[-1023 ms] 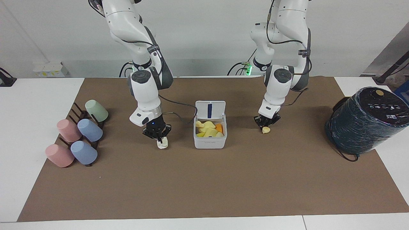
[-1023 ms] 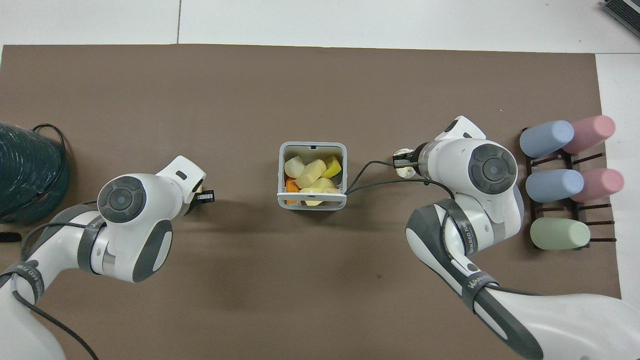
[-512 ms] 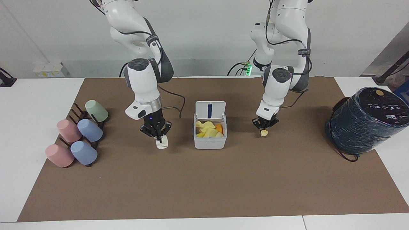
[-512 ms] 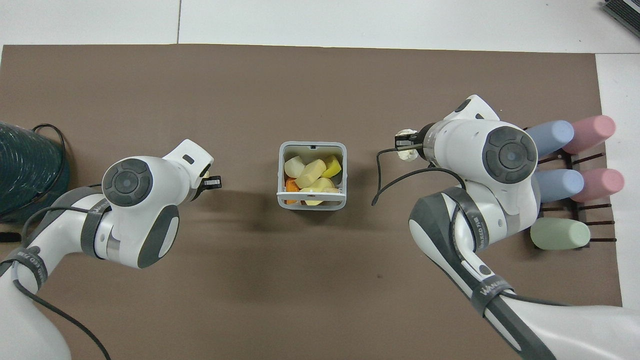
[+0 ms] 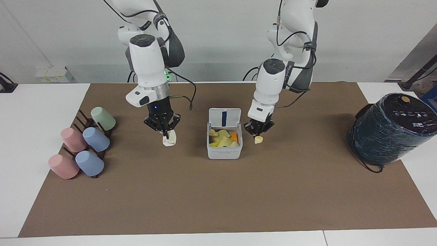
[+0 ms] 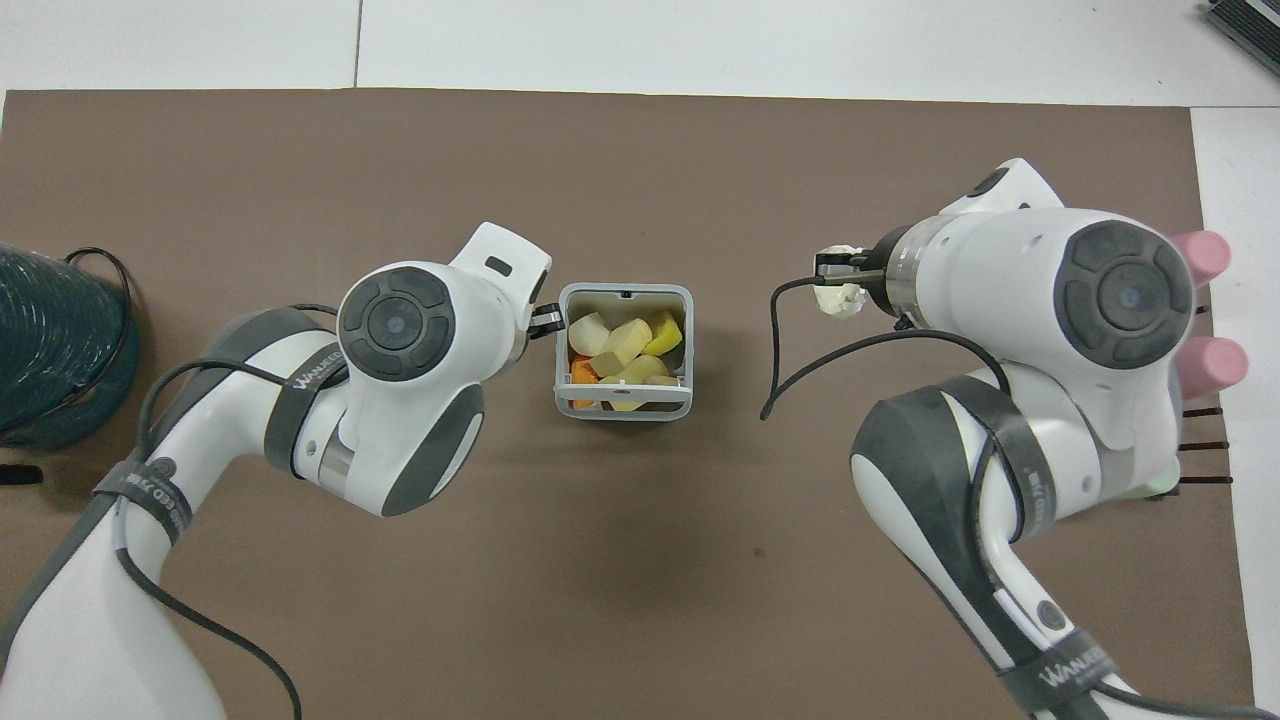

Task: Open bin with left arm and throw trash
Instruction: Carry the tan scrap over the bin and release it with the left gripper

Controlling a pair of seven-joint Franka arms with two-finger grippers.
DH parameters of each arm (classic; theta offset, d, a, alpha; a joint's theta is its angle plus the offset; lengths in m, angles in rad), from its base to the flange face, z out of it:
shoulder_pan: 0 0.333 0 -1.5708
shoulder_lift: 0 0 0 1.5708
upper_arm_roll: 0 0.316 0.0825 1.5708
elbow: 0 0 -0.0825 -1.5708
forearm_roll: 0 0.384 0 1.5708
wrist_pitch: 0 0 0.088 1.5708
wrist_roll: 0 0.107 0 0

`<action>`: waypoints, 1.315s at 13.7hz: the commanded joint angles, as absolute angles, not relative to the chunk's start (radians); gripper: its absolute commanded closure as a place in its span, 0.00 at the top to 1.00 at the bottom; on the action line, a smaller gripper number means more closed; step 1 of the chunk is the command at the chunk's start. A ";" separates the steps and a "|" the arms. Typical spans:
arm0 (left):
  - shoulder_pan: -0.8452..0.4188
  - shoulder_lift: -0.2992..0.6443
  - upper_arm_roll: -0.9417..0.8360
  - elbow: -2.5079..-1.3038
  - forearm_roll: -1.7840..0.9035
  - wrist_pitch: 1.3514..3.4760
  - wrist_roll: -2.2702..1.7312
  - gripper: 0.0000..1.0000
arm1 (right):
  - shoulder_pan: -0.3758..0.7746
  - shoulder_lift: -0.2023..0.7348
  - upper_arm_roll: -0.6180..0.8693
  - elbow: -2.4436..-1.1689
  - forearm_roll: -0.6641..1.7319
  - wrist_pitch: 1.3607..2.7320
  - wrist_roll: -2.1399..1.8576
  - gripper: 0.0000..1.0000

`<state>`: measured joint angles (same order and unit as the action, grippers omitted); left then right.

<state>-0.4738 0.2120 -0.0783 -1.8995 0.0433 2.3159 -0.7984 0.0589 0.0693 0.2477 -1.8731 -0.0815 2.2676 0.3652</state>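
The white bin [image 5: 224, 152] stands mid-mat with its lid [image 5: 224, 117] upright and open, blue strip showing. Several pale yellow pieces and an orange one lie inside it. It also shows in the overhead view [image 6: 625, 292]. My left gripper [image 5: 258, 133] is raised beside the bin's wall at the left arm's end, shut on a pale yellow lump of trash [image 5: 258, 139]. In the overhead view the left gripper [image 6: 547, 320] is at the bin's edge and the lump is hidden. My right gripper [image 5: 166, 133] is raised over the mat, shut on a white wad [image 5: 169, 140], also seen from overhead [image 6: 840, 298].
A big dark wrapped cylinder [image 5: 389, 130] stands at the left arm's end of the table. A rack of pastel cups [image 5: 85, 147] lies at the right arm's end. A cable [image 6: 790, 350] hangs from the right arm near the bin.
Both grippers have risen with their lumps. The left gripper has moved to the bin's side wall. The right gripper has lifted the white wad off the mat.
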 commanded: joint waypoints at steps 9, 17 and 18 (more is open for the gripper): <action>-0.592 0.253 -0.064 -1.801 -0.009 2.290 -0.862 1.00 | 0.052 0.055 0.261 -1.853 -0.058 2.223 0.377 0.00; -0.565 0.238 -0.054 -1.669 -0.012 2.091 -0.851 1.00 | 0.103 0.067 0.262 -1.852 -0.045 2.246 0.396 0.00; -0.536 0.238 -0.054 -1.634 -0.011 2.041 -0.844 1.00 | 0.123 0.075 0.261 -1.852 -0.013 2.261 0.420 0.00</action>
<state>-0.5727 0.2391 -0.0591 -1.7089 0.0033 2.1449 -0.8606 0.1043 0.0597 0.2548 -1.8588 -0.0498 2.2413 0.3787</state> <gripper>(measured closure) 0.000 0.982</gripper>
